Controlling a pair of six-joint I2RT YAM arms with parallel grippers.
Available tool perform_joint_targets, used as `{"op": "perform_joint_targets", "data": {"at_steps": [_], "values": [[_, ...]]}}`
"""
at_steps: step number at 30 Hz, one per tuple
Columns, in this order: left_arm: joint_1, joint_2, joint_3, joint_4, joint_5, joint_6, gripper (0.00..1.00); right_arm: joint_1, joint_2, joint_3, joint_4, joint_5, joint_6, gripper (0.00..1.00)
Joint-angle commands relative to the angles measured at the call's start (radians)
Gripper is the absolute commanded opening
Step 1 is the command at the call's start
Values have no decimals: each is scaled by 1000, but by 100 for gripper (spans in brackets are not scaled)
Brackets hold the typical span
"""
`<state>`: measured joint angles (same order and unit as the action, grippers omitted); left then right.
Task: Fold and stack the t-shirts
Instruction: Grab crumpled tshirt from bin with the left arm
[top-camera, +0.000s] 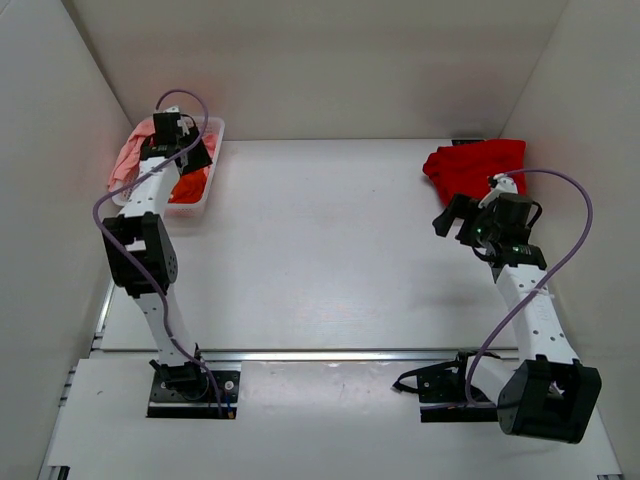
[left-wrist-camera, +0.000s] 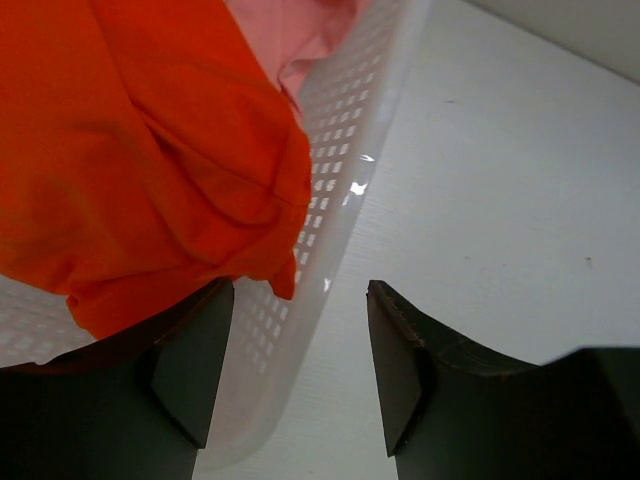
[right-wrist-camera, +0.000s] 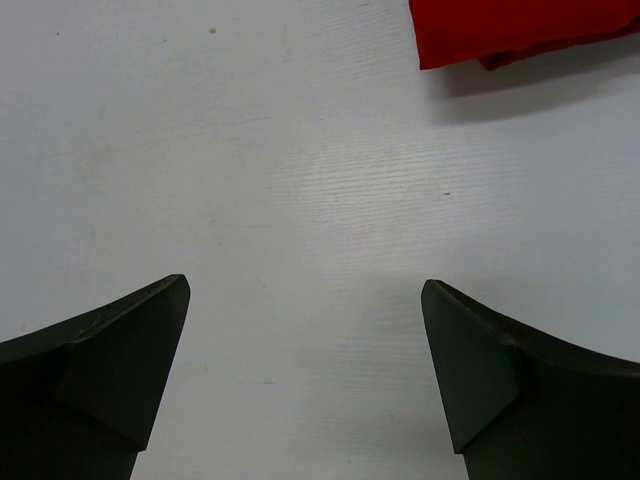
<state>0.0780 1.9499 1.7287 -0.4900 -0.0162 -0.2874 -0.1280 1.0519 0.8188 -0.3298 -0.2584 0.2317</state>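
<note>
I find the left fingers (top-camera: 190, 148) over the basket (top-camera: 216, 150) at the far left corner of the counter (top-camera: 320, 260). In the wrist view they stand partly open and grip nothing. One finger sits inside the basket under the hanging edge of the orange shirt (left-wrist-camera: 150, 170), the other outside above the counter, with the mesh wall between them. I cannot tell whether the inner finger touches the cloth; the view is too close. The orange shirt lies heaped in the basket. The pink shirt (top-camera: 130, 155) lies beside it, spilling over the basket's left side. I see the right fingers (top-camera: 455, 218) spread wide and empty, hovering above bare counter. The red shirt (top-camera: 475, 165) lies folded on the counter at the far right, just beyond them and not touching.
</note>
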Motion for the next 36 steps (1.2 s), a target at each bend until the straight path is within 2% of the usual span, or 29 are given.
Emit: {"op": "perform_joint_targets", "data": {"at_steps": [1,5,7,9,14,15,16,17,19,20,22,25,27,31,32,34,36], "values": [[9,16,101,-10,-68,-1,67,-12,17,48,58,-22,-17,99],[-3,127,204,-67,-105,22,69,-5,26,57,64,-24,-12,99],[-4,145,207,-52,-103,28,71,-4,22,49,77,-31,0,99],[-3,162,209,-51,-117,24,68,-13,25,40,95,-42,9,99],[14,191,215,-65,-128,27,69,-21,14,46,78,-45,8,99],[8,190,216,-73,-128,42,65,-24,8,46,77,-45,5,99],[8,190,215,-71,-125,40,54,-21,4,46,80,-47,9,99],[6,192,212,-68,-125,37,50,-22,3,45,80,-42,11,99],[11,199,224,-76,-119,39,9,-25,-7,39,83,-54,6,100],[8,199,226,-84,-119,42,0,-28,-10,42,84,-53,11,99],[2,195,267,-111,-126,48,0,-32,-20,45,69,-56,12,99],[-59,-10,238,-24,-178,2,0,-36,-41,28,86,-74,40,99],[-153,-107,273,13,-180,-3,0,-32,-36,23,87,-80,47,99],[-280,-167,572,-18,-15,-51,0,-4,-53,-12,92,-79,69,99],[-277,-158,656,-27,74,-118,0,-1,-61,-20,97,-81,78,99],[-271,-173,695,22,262,-260,0,11,-87,-49,98,-88,89,99],[-271,-227,642,92,341,-332,0,13,-99,-67,97,-99,101,100]]}}
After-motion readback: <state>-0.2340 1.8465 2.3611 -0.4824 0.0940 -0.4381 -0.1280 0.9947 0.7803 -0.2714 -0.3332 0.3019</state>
